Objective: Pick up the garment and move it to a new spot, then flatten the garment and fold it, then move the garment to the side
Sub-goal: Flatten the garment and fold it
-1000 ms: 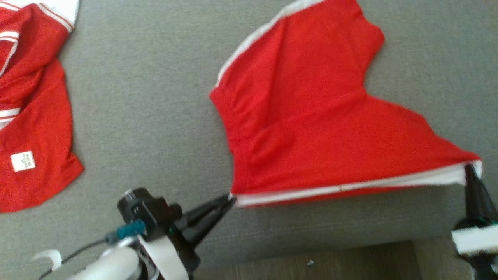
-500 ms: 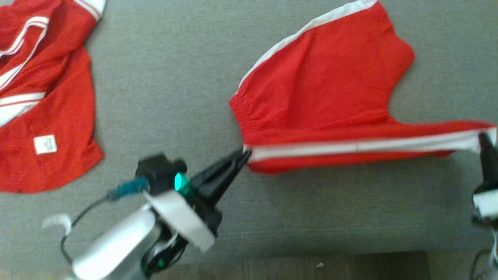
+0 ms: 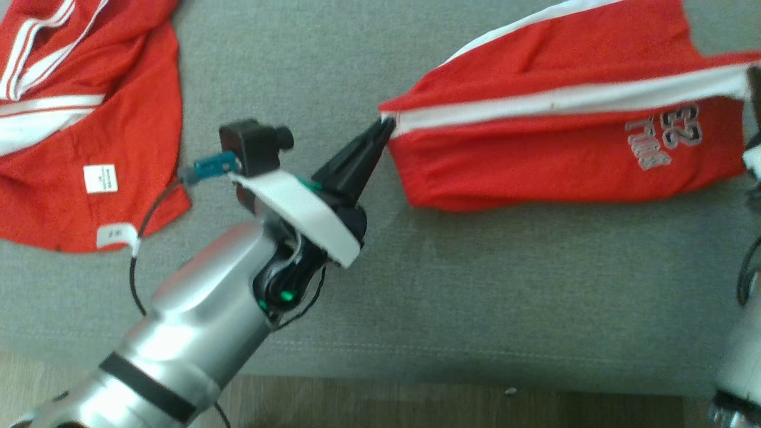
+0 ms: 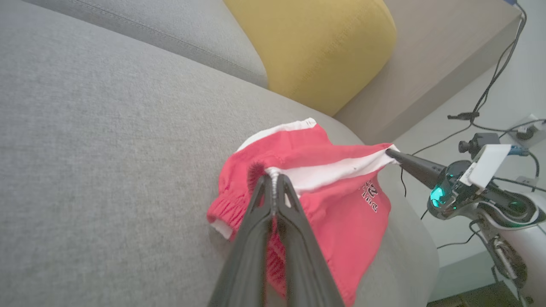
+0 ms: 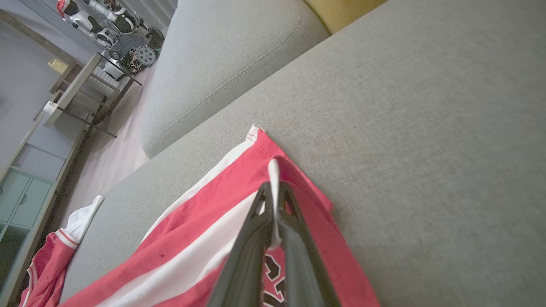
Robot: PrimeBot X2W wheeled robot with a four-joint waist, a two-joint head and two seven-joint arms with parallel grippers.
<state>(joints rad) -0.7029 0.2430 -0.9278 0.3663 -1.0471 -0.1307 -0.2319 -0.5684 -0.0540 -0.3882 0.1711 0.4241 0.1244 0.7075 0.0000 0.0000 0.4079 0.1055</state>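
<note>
On the grey sofa seat, the red shorts are doubling over: the left tool and right tool, each clamped on one end of the white-striped edge, have carried it forward across the cloth, so folding is underway.

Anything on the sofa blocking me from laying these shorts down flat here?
Nothing visible. The left gripper and right gripper each pinch an end of the shorts; the sofa beside them is bare. Another red garment lies apart, to the left.
</note>
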